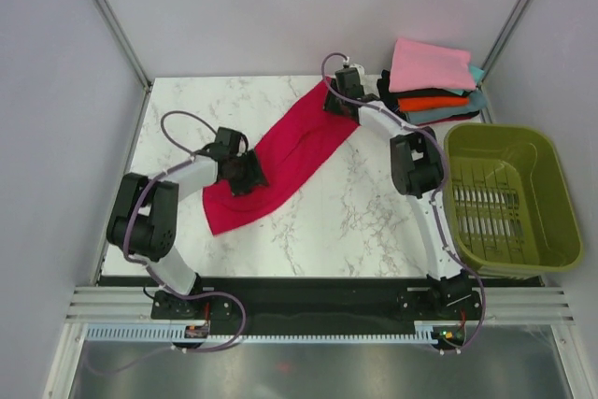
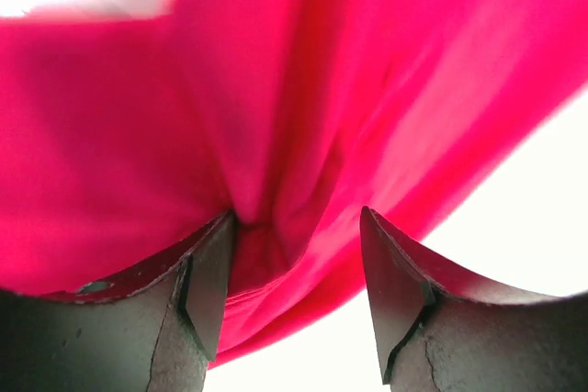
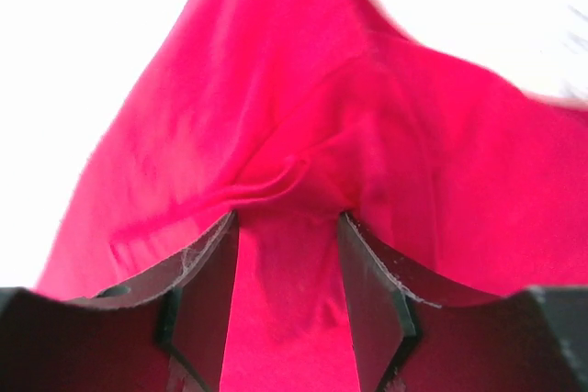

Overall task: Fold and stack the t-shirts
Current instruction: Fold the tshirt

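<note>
The crimson-red t-shirt (image 1: 285, 161) lies as a long diagonal band across the marble table. My right gripper (image 1: 334, 100) is at its far, narrow end. In the right wrist view the red cloth (image 3: 285, 135) fills the gap between the jaws and lies behind both fingers. My left gripper (image 1: 249, 175) sits on the shirt's near left part. In the left wrist view its jaws stand apart, with the red cloth (image 2: 276, 89) bunched against the left finger (image 2: 207, 291) and bare table showing beside the right finger. The folded pink, orange, black and teal-grey t-shirts (image 1: 430, 81) are stacked at the far right.
An olive-green plastic basket (image 1: 509, 195) stands at the right edge of the table, just in front of the stack. The right arm's elbow (image 1: 416, 163) is next to the basket's left rim. White marble table (image 1: 355, 221) lies near the front.
</note>
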Tool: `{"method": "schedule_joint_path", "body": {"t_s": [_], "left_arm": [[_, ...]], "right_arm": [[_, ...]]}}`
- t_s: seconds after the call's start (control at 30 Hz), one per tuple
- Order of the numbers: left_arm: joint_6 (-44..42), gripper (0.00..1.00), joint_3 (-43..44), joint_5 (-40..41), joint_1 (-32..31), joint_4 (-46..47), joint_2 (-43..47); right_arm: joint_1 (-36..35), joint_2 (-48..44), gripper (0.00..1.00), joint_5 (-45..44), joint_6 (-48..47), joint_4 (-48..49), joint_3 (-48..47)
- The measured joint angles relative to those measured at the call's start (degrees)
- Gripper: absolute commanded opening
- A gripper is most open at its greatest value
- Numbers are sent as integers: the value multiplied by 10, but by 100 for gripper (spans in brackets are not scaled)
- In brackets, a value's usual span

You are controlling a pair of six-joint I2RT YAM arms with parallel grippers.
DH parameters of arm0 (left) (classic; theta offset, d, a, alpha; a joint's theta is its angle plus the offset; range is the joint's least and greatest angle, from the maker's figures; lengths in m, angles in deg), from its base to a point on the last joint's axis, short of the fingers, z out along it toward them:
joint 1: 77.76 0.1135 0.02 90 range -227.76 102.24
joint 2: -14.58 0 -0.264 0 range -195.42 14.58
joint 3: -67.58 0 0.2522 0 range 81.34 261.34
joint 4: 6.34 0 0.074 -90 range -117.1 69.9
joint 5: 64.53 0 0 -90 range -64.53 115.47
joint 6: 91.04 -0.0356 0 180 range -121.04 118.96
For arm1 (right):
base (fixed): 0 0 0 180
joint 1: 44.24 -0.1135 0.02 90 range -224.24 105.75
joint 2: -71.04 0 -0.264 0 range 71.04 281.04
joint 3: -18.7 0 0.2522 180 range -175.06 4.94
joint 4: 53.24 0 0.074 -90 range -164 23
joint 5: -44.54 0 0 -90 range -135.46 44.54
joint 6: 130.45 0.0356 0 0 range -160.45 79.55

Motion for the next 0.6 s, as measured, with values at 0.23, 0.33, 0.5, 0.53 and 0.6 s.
{"method": "schedule_joint_path", "body": {"t_s": [0.23,0.33,0.5,0.53,0.6], "left_arm": [[103,66,-66,-61,-167,21,51],[153,66,-82,-91,-227,43,61],[192,66,-103,-93,-275,30,115],[195,66,-103,-88,-284,23,135],[195,66,-103,-74,-305,13,183]], "right_arm": [[-8,195,60,113,61,63,-274],[-8,211,60,138,98,116,-275],[-7,226,60,151,132,156,-279],[-6,227,60,152,136,160,-278],[-4,229,60,153,143,170,-276]]}}
